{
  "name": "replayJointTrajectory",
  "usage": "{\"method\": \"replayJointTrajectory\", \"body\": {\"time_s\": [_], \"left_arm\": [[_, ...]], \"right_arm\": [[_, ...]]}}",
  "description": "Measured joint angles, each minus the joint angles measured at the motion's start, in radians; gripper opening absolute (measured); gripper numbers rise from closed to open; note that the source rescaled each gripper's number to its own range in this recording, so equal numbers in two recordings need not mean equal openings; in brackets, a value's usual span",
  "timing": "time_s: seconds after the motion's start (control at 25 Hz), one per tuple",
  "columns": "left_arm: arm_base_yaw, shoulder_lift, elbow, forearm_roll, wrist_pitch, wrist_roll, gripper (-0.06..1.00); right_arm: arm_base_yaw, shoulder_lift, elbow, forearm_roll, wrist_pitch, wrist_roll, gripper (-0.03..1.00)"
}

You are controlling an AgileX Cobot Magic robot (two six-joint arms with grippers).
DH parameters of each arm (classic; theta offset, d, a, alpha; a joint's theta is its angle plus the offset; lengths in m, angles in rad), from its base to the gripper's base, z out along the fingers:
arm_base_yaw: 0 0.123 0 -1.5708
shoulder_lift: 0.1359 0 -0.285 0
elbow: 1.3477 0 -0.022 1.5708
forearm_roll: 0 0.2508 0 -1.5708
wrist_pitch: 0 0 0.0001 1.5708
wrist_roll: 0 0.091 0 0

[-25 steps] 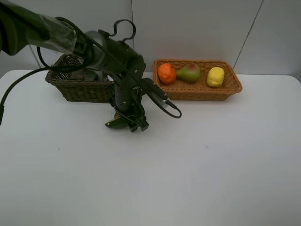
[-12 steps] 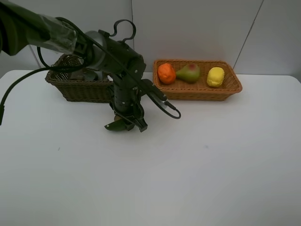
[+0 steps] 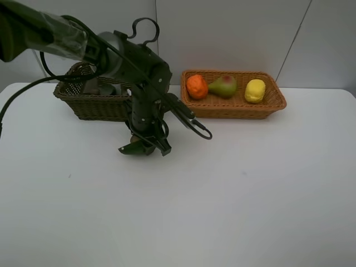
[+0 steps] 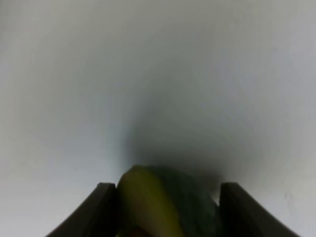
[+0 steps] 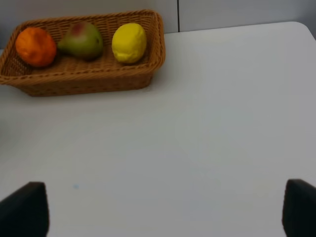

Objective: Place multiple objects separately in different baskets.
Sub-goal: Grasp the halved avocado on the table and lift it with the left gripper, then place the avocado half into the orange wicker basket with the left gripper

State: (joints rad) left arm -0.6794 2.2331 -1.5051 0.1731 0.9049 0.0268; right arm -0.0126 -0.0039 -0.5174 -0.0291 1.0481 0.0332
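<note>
The exterior high view shows two wicker baskets along the back of the white table (image 3: 233, 200). The orange-tan basket (image 3: 272, 102), right of centre near the top of the frame, holds three fruits in a row: an orange (image 3: 196, 86) at its left end, a red-green pear (image 3: 223, 85) just beside it, and a yellow lemon (image 3: 255, 90) towards the right end. The dark basket (image 3: 94, 105), in the upper left, is partly hidden by the left arm; something grey and dark shows inside it, but what it is cannot be told. Just in front of that basket, left of centre, the left gripper (image 3: 146, 146) points down at the table with its jaws clamped on the avocado half (image 3: 132, 147), whose green tip sticks out to the left of the fingers. The left wrist view, blurred, shows what the high view cannot: the avocado half (image 4: 165, 202) sits squarely between the two dark fingers (image 4: 96, 212), yellow-green flesh on one side and dark skin on the other, with a soft shadow on the table beyond it. The right wrist view takes in the orange-tan basket (image 5: 79, 81) with the orange (image 5: 35, 46), pear (image 5: 81, 40) and lemon (image 5: 129, 43) in its upper left, and the right gripper (image 5: 163, 212) has its fingertips (image 5: 24, 210) set far apart at the bottom corners with only bare table between them; this gripper is out of the high view.
</note>
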Motion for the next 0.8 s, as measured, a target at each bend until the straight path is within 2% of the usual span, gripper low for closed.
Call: {"method": "replayJointTrajectory", "body": {"time_s": [0.2, 0.52, 0.8], "left_arm": [[0.0, -0.024, -0.053, -0.014, 0.101, 0.0, 0.56], [-0.017, -0.025, -0.242, -0.091, 0.282, 0.0, 0.56], [-0.065, -0.025, -0.397, -0.106, 0.296, 0.0, 0.56]], "right_arm": [[0.0, 0.0, 0.0, 0.0, 0.0, 0.0, 1.0], [0.0, 0.0, 0.0, 0.001, 0.0, 0.0, 1.0], [0.0, 0.0, 0.0, 0.001, 0.0, 0.0, 1.0]]}}
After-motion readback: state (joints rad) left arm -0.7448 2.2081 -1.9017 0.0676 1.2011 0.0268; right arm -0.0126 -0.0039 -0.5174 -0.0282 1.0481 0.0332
